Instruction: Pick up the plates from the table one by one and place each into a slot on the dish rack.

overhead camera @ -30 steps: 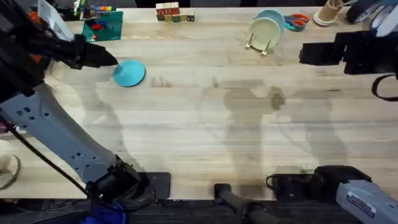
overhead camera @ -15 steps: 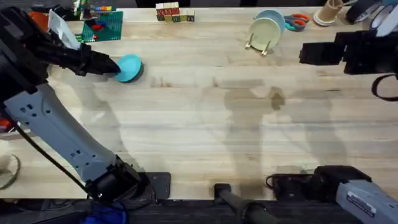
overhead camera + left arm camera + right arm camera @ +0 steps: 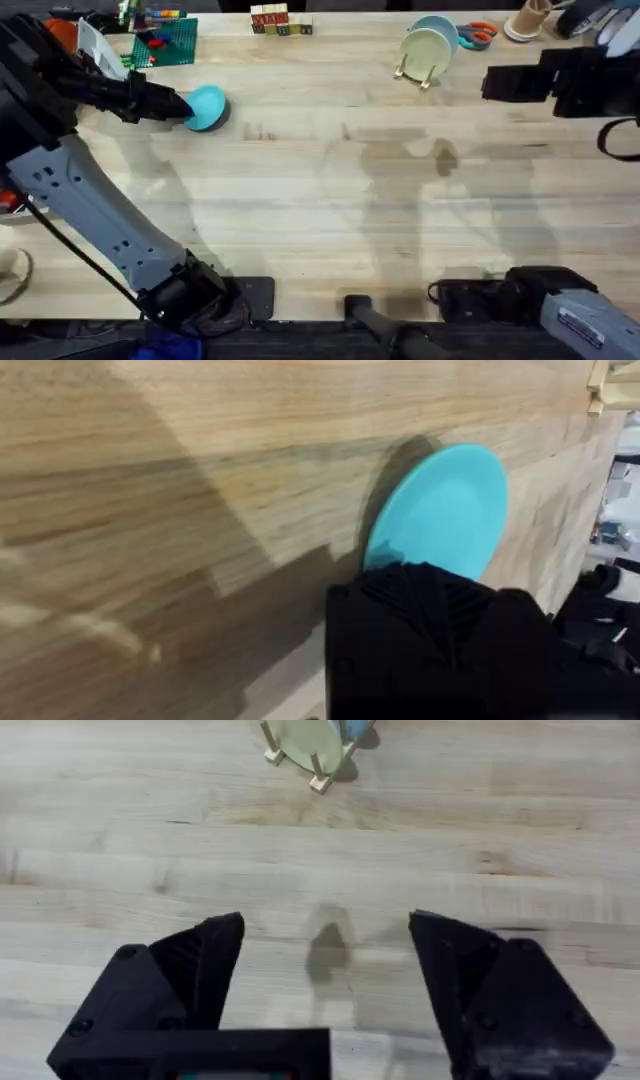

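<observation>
A turquoise plate (image 3: 210,106) lies at the table's (image 3: 330,200) far left, one rim raised a little off the wood. My left gripper (image 3: 183,106) is shut and presses down on its near rim. In the left wrist view a black finger (image 3: 432,600) covers the edge of the turquoise plate (image 3: 445,510), which casts a shadow on the wood. The dish rack (image 3: 412,72) stands at the far right centre, holding a cream-green plate (image 3: 427,48) and a pale blue plate (image 3: 441,28) on edge. My right gripper (image 3: 487,86) hovers to the right of the rack, open and empty (image 3: 325,935). The rack (image 3: 318,782) shows beyond it.
A green brick baseplate (image 3: 165,40) with bricks sits behind the turquoise plate. Wooden letter blocks (image 3: 281,20) and orange-handled scissors (image 3: 480,33) lie along the far edge. A roll of tape (image 3: 10,275) is at the lower left.
My left gripper moved down, already shut, onto the turquoise plate's rim. The plate shifted slightly away and tipped up. The right arm stayed still.
</observation>
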`<action>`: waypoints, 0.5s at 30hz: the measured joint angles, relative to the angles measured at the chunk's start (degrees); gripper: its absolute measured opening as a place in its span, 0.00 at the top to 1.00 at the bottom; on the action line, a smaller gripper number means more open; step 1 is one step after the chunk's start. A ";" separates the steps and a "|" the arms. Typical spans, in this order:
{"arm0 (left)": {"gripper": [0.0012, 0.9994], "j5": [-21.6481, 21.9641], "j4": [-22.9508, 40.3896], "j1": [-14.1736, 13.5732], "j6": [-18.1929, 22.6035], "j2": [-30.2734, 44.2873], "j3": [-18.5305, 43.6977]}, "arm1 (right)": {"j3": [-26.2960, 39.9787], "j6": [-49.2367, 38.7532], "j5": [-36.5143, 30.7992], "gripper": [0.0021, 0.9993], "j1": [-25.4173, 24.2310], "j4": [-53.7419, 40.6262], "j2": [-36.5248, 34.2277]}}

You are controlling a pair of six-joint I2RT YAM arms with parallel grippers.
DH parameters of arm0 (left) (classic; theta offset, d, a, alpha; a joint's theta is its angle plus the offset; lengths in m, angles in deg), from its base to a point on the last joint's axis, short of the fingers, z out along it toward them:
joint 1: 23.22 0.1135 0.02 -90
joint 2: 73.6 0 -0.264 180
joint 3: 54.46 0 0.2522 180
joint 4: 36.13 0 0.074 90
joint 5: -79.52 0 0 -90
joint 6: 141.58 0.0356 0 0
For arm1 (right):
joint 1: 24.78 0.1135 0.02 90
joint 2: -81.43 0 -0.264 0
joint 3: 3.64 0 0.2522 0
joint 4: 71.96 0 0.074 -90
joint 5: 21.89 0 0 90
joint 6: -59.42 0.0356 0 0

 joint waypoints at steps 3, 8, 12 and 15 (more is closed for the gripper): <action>0.96 -0.02 -0.02 -0.01 0.00 0.01 0.00 | 0.00 0.02 0.00 0.01 -0.01 0.00 0.00; 0.96 -0.02 -0.04 0.00 0.00 0.00 0.00 | 0.00 0.01 0.00 0.00 0.00 -0.02 0.00; 0.96 -0.02 -0.04 -0.02 0.00 0.00 0.00 | 0.00 0.02 0.00 0.00 0.00 -0.21 0.00; 0.96 -0.02 -0.04 0.00 0.00 0.02 0.00 | 0.00 0.04 0.00 0.00 0.00 -0.44 0.00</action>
